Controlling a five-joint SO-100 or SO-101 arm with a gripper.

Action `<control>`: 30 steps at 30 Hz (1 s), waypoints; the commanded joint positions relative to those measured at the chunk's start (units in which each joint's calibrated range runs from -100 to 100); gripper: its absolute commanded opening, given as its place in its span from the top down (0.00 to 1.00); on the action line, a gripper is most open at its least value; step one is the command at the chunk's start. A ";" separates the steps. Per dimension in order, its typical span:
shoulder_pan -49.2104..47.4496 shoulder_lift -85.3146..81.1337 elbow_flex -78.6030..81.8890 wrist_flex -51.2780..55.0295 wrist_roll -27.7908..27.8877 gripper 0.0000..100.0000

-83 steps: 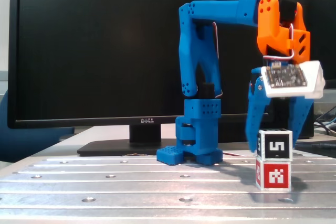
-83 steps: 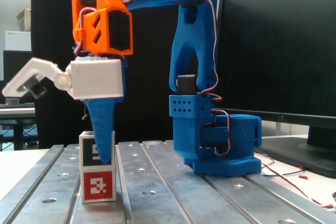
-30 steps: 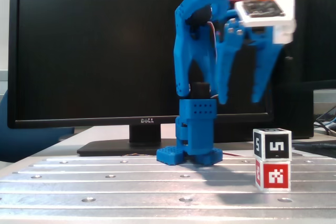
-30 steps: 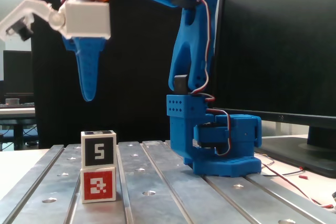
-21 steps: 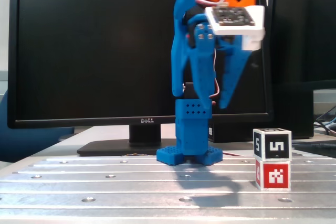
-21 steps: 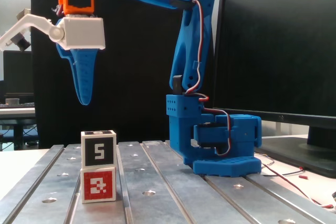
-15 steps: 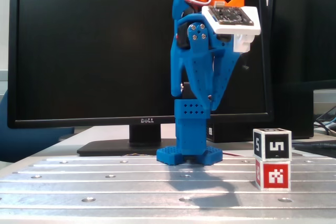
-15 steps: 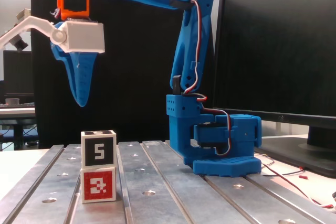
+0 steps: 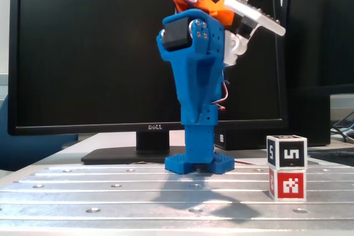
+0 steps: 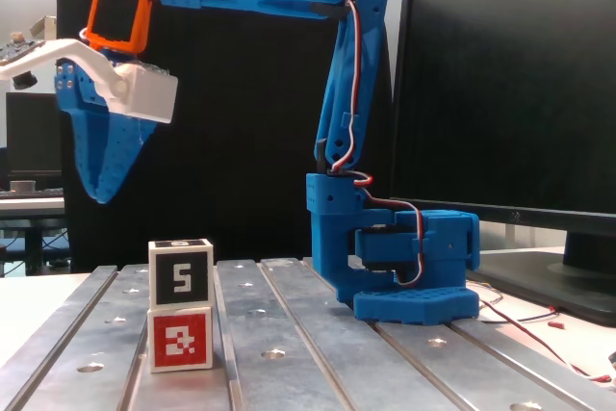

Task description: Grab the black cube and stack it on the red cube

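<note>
The black cube point(image 9: 287, 152) is seen resting squarely on top of the red cube point(image 9: 287, 184), the two touching and stacked on the grooved metal table point(image 9: 138, 192); in both fixed views the stack point(image 10: 181, 304) stands free of the arm. The gripper point(image 10: 96, 190) is held raised, well above and apart from the cubes, with nothing between its fingers. Its blue fingers appear to be drawn together into a single tapering point, though the side-on angle makes this hard to confirm. In a fixed view the gripper point(image 9: 194, 115) is seen in front of the arm's blue base point(image 9: 200, 161). An orange wrist section point(image 10: 117, 12) and a white camera mount point(image 10: 135, 89) are carried above the fingers. A black Dell monitor point(image 9: 99, 53) stands behind the table.
</note>
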 commanded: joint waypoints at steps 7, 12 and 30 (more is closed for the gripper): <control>2.78 -14.71 11.79 -12.63 10.02 0.99; 3.07 -25.57 27.16 -22.46 11.44 0.99; 1.45 -57.65 58.19 -33.84 12.86 0.99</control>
